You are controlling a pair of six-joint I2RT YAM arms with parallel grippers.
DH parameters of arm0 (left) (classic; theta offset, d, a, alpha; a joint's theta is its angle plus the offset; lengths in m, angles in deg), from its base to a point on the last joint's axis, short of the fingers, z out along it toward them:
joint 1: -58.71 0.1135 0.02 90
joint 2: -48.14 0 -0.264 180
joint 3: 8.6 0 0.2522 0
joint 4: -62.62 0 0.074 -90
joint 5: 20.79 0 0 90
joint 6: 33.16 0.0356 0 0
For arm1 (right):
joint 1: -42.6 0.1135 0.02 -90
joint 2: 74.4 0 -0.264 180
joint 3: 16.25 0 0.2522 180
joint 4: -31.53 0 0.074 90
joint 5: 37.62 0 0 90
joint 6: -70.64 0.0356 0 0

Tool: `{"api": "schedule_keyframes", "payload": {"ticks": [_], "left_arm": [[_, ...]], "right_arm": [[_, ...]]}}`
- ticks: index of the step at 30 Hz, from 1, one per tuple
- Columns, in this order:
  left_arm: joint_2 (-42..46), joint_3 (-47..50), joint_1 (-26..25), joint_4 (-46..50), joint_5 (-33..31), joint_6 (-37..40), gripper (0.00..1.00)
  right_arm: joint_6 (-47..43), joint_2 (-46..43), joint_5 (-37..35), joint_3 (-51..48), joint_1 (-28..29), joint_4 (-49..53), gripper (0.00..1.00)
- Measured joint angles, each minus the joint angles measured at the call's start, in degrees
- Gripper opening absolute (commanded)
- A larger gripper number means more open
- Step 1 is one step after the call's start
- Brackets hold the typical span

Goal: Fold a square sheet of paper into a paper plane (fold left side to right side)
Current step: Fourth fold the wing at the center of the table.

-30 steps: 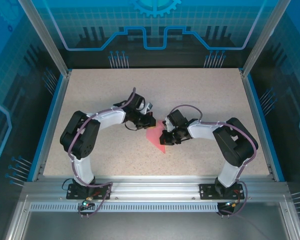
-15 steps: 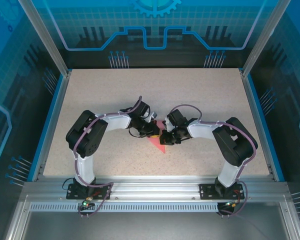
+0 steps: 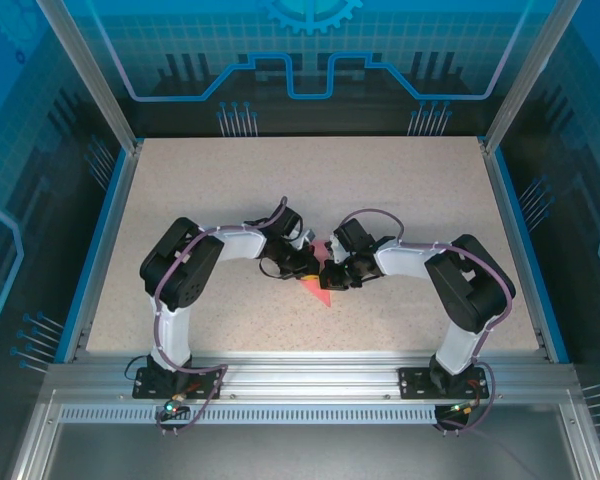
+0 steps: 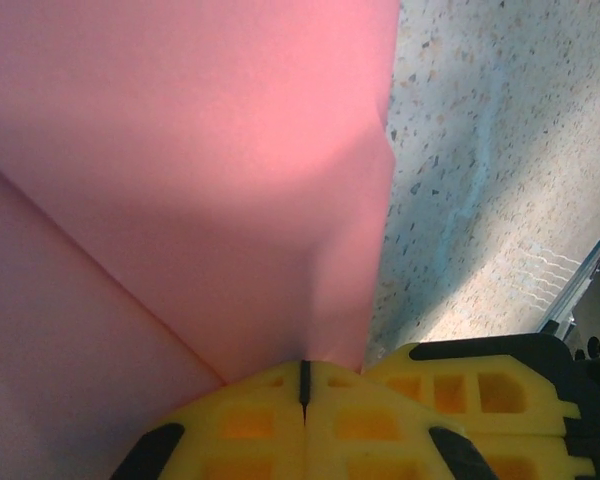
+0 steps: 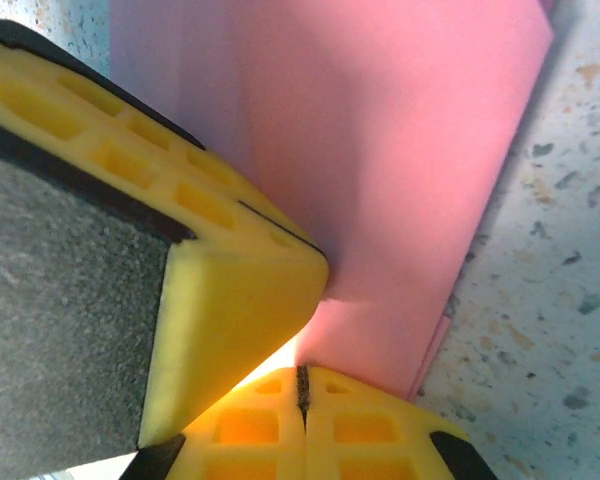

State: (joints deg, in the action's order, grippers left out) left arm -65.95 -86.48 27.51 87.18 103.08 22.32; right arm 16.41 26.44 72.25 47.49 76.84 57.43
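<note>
The paper plane [image 3: 318, 288] lay near the middle of the speckled surface [image 3: 380, 190], a salmon-pink folded shape whose sharp point aimed toward the near edge. Most of its far part was hidden under the two grippers. In the left wrist view the paper [image 4: 180, 150] showed a straight crease running diagonally across it and a long folded edge against the bare surface [image 4: 480, 150]. In the right wrist view the paper [image 5: 380, 150] showed layered edges on its right side, beside the speckled surface [image 5: 560, 300].

The left gripper [image 3: 308, 265] reached in from the left. Its jaws were closed, yellow pads pressed together along a thin dark seam [image 4: 303, 375], with the tips down against the paper. The right gripper [image 3: 330, 275] came in from the right, jaws likewise closed [image 5: 302, 385], tips on the paper just beside the left gripper's yellow finger [image 5: 230, 300]. Whether either pair pinched any paper could not be told.
</note>
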Motion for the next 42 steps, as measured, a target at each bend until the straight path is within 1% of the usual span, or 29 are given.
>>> {"api": "schedule_keyframes", "payload": {"ticks": [10, 19, 31, 33, 35, 38, 41, 42], "left_arm": [[-1.3, -3.3, 0.1, 4.4, -1.2, 1.5, 0.00], [-4.3, -7.9, 1.7, 9.0, 1.0, 3.6, 0.00], [-6.8, -12.4, 6.3, 8.4, -0.7, 4.9, 0.00], [-6.8, -12.4, 6.6, 7.9, -1.0, 4.9, 0.02], [-6.8, -12.3, 6.9, 7.1, -1.2, 4.9, 0.04], [-6.5, -12.3, 7.4, 6.2, -1.5, 4.9, 0.10], [-4.6, -12.3, 8.2, 5.7, -1.2, 4.9, 0.16], [-3.4, -12.2, 8.5, 5.6, -0.9, 4.9, 0.18]], "right_arm": [[0.0, 0.0, -0.1, 0.0, 0.0, 0.0, 0.00], [0.0, 0.0, -0.2, -0.2, 0.0, -0.3, 0.00], [0.0, -0.4, -0.1, -0.7, 0.0, -1.2, 0.00], [0.1, -0.6, 0.0, -1.0, 0.0, -1.8, 0.00], [0.2, -0.8, 0.2, -1.5, 0.0, -2.5, 0.04], [0.4, -0.9, 0.7, -1.6, 0.0, -2.8, 0.09], [0.6, -1.0, 1.4, -1.6, 0.3, -2.6, 0.14], [0.6, -1.1, 1.6, -1.6, 0.5, -2.5, 0.18]]}}
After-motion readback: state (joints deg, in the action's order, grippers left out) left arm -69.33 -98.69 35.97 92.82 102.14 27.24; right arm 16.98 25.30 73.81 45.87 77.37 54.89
